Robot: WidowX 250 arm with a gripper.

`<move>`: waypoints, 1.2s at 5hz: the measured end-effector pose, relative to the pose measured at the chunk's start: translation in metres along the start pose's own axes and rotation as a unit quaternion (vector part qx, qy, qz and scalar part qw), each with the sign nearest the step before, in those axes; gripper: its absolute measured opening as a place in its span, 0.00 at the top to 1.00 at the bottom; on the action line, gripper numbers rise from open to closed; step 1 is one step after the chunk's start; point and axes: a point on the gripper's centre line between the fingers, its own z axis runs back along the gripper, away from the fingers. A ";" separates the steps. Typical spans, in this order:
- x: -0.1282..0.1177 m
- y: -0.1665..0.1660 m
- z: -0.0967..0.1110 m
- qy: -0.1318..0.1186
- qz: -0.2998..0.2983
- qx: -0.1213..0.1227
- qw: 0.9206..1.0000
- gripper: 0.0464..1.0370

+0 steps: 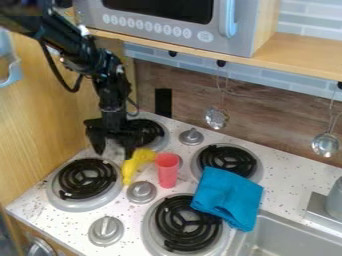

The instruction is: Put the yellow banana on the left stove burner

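Two fingers of my tool [113, 154] hang spread beside yellow toy [135, 164]; sideways drift could shove it, tipping cup [167, 171].

Bright, even indoor light; soft shadows; small glints on metal; slight blur.

My arm [105, 61]: black, jointed, chunky housings, faint bluish sheen. Thin black cable [56, 74] loops off its left side. Small whitish patch [83, 30] high up. Hand [114, 151] black too, two broad, tapering fingers.
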 end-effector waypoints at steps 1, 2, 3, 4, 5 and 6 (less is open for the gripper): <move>0.000 0.000 -0.003 0.002 -0.007 0.000 1.000 0.03; -0.006 -0.004 -0.013 0.017 -0.008 -0.011 1.000 0.03; -0.004 -0.001 -0.018 0.027 0.003 -0.040 0.999 0.03; 0.001 0.005 -0.024 0.024 0.011 -0.041 0.999 0.03; 0.010 0.003 -0.027 0.016 0.014 -0.046 0.999 0.03; 0.019 0.001 -0.031 0.014 0.017 -0.051 0.998 0.03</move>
